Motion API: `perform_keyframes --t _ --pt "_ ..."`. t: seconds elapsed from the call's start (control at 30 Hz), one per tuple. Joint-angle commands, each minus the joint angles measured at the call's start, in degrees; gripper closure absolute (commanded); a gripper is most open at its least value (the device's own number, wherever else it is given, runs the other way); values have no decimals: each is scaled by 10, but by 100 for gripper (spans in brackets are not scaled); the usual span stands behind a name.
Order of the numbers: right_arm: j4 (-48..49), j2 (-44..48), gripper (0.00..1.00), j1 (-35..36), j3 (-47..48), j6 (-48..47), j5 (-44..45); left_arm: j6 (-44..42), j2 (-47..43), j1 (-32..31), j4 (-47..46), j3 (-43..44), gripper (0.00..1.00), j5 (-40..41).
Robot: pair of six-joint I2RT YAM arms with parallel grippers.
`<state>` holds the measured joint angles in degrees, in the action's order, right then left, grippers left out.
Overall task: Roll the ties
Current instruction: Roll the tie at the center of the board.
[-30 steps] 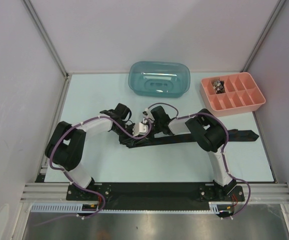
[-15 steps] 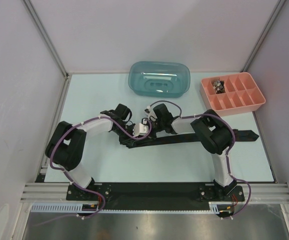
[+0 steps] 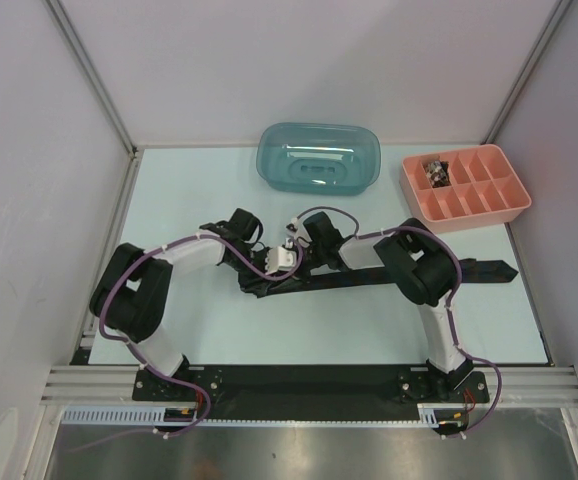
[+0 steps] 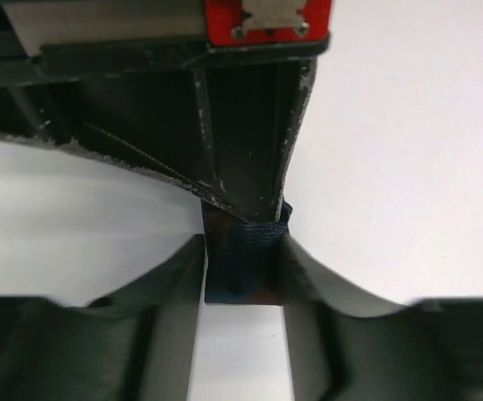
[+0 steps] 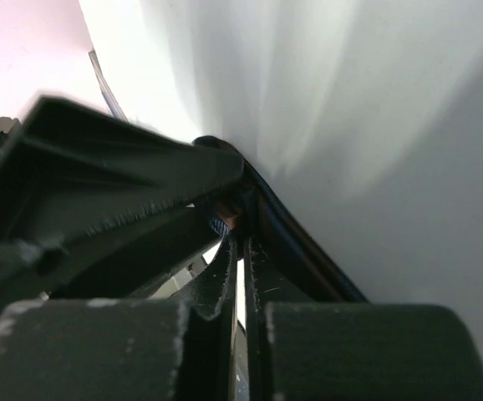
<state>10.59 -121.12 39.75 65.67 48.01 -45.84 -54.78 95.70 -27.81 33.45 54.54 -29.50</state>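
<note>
A long black tie [image 3: 389, 277] lies flat across the table, its pointed tip [image 3: 507, 270] at the right. Its left end is bunched under both grippers. My left gripper [image 3: 267, 268] is partly open around that folded dark-blue end [image 4: 246, 271], which fills the gap between its fingers [image 4: 243, 247]. My right gripper [image 3: 291, 262] comes in from the right with its jaws almost closed [image 5: 240, 242] and pinches the same fabric end [image 5: 225, 219]. The tie's edge [image 5: 308, 255] runs off to the right. One right finger [image 4: 250, 125] shows above the fabric in the left wrist view.
A teal plastic tub [image 3: 319, 158] stands at the back centre. A pink compartment tray [image 3: 469, 218] stands at the back right, with a small dark item [image 3: 434, 170] in one cell. Grey walls close in the table on three sides.
My right wrist shifted slightly back and right half a second ago, then returned towards the tie's left end. The left arm and the tie have barely moved.
</note>
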Motion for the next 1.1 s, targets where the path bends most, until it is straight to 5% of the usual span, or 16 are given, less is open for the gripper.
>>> perform_keyframes --t 0.0,0.33,0.53,0.83,1.07 --pt "-14 -8 100 -10 19 -18 9 16 -22 14 -3 -17 43 -13" --pt "-26 -14 100 -40 -5 -12 -10 38 -97 80 -26 -37 12 -85" --pt "-50 -19 100 -43 -5 -32 -9 24 -64 53 -31 -22 7 -54" --pt "-69 5 100 -49 -13 -57 -2 48 -26 22 -44 6 8 -61" --pt "-70 11 100 -49 -19 -63 -10 57 -12 5 -52 22 26 -70"
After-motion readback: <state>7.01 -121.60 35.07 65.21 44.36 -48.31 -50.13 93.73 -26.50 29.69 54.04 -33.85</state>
